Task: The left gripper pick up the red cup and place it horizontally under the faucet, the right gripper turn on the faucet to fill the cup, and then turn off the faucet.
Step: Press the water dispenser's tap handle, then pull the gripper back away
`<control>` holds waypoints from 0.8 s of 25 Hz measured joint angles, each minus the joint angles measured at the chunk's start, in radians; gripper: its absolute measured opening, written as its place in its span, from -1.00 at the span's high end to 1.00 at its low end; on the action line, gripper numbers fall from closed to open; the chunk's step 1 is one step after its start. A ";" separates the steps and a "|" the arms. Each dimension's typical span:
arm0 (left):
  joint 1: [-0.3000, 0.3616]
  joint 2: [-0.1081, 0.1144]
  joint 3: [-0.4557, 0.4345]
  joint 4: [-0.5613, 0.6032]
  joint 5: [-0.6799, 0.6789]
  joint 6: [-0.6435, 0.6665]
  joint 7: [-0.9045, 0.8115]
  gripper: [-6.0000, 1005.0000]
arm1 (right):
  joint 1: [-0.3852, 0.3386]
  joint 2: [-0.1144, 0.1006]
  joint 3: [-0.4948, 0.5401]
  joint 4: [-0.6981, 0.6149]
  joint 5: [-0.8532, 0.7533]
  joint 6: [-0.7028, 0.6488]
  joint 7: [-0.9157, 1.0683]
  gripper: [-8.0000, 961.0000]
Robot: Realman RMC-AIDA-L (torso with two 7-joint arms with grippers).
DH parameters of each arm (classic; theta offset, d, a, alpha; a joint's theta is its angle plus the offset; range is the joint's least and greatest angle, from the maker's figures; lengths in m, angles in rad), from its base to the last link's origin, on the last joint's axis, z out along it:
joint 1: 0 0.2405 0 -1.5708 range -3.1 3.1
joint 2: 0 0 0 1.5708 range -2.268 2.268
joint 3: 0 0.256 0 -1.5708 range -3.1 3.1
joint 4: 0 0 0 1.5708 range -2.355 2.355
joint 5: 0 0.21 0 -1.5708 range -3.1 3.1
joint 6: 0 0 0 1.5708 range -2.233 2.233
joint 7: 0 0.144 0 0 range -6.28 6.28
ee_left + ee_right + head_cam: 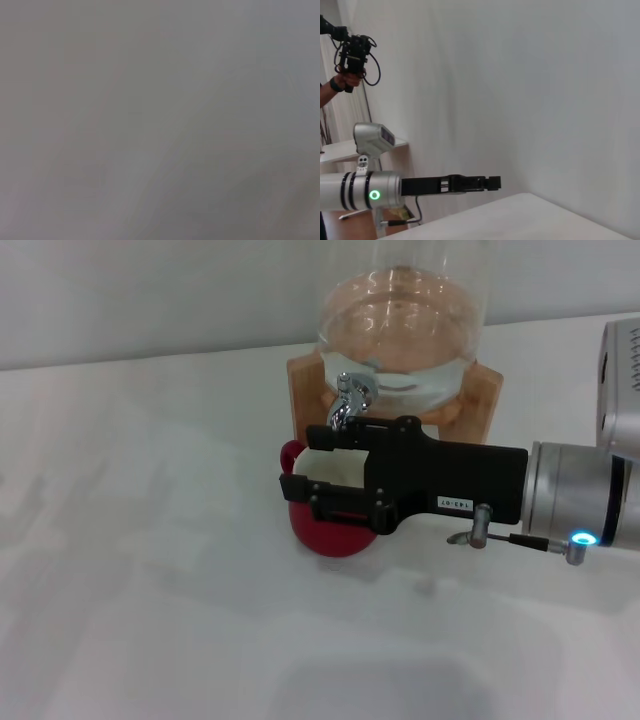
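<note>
Head view: my right gripper reaches in over the red cup, which stands upright on the white table under the faucet; whether its jaws grip, I cannot tell. Left wrist view: featureless grey. Right wrist view: my left gripper extends level beside the wall, fingers part open, holding nothing.

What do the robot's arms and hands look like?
The right hand is long, black and boxy, with a small white label. It sits on a shiny silver round wrist with a glowing blue ring and a thin black cable. The left hand is slim and black, on a silver round arm with black bands and a glowing green ring.
</note>
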 joint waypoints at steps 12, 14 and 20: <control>-0.001 0.000 0.000 0.000 0.000 -0.002 0.000 -0.26 | -0.004 0.000 -0.030 0.000 -0.011 -0.085 -0.012 -0.32; -0.001 0.000 0.000 0.000 0.000 -0.002 0.000 -0.26 | -0.006 0.000 -0.030 0.001 -0.011 -0.095 -0.014 -0.32; 0.002 0.000 0.000 0.000 0.000 -0.003 0.001 -0.25 | -0.009 0.000 -0.022 0.004 -0.011 -0.110 -0.015 -0.32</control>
